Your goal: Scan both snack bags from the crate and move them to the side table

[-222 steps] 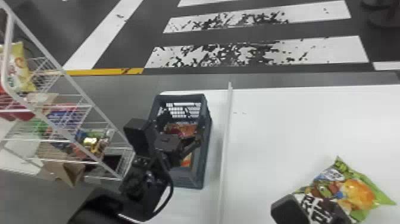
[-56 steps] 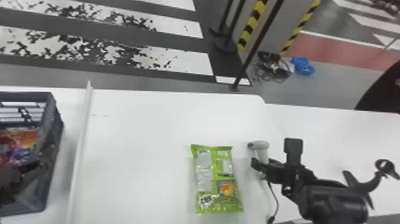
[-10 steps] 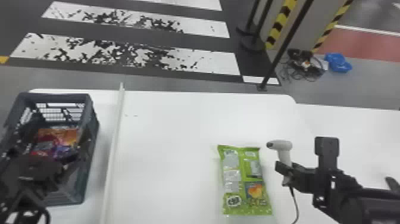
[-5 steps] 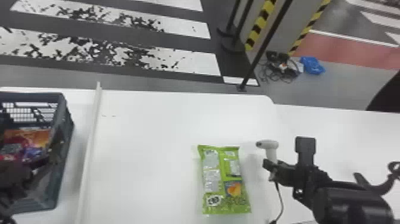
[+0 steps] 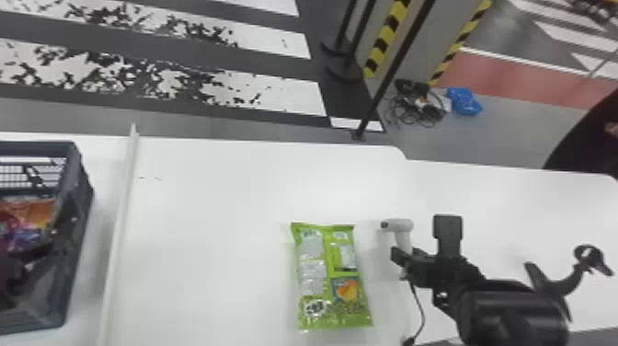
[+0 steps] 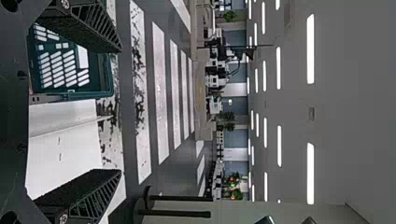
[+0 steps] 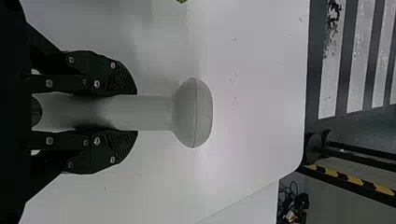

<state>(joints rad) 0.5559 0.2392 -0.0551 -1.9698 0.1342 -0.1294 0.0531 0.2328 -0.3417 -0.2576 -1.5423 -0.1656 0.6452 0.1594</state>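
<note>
Green bag [image 5: 330,276] lies flat on the white table [image 5: 207,207], printed side up. Scanner [image 5: 399,225] is just right of it; I've got the right gripper [image 5: 402,258] clamped on its handle. Crate [image 5: 76,276] sits well left, orange bag [image 5: 32,214] inside. My left gripper [image 5: 60,237] is at the crate, fingers apart.

A green rectangular foil bag [image 5: 332,271] is laid flat on a white tabletop [image 5: 211,221]; an orange-and-purple bag [image 5: 32,214] is contained in a dark rectangular plastic crate [image 5: 46,306].

Lab-like indoor hall — painted crosswalk [image 5: 285,96], long ceiling lights [image 6: 310,172].
</note>
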